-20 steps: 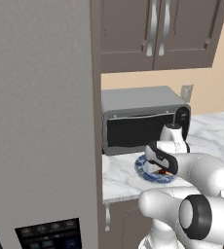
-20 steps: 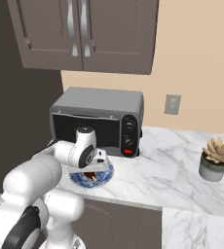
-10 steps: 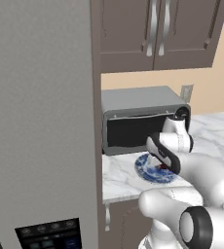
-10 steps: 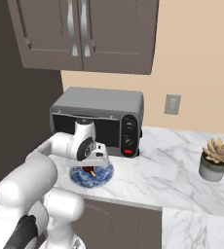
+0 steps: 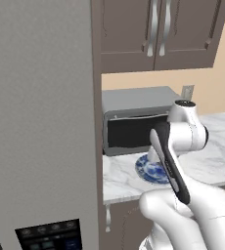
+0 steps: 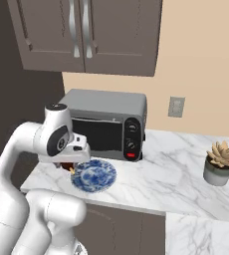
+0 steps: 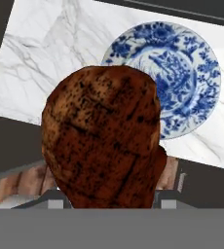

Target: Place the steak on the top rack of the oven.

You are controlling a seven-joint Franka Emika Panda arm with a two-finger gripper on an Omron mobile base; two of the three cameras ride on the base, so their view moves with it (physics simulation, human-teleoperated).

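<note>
Marble worktop carries the emptied plate; end effector, just left of plate, grips steak; carry level toward oven, grip firm.

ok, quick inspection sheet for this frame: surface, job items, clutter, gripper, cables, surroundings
Surface: white marble counter, seen from above in the hand view too.
Job's things: steak lifted off the blue-and-white plate, which now sits bare on the counter. Fridge dispenser panel low at left; oven cavity and top rack nothing seen.
Clutter: silver toaster oven behind the plate; potted succulent at right.
Gripper: gripper left of the plate, shut on the steak; fingertips hidden behind the meat.
Cables: nothing seen.
Surroundings: dark upper cabinets, wall outlet, tall grey panel at left.
</note>
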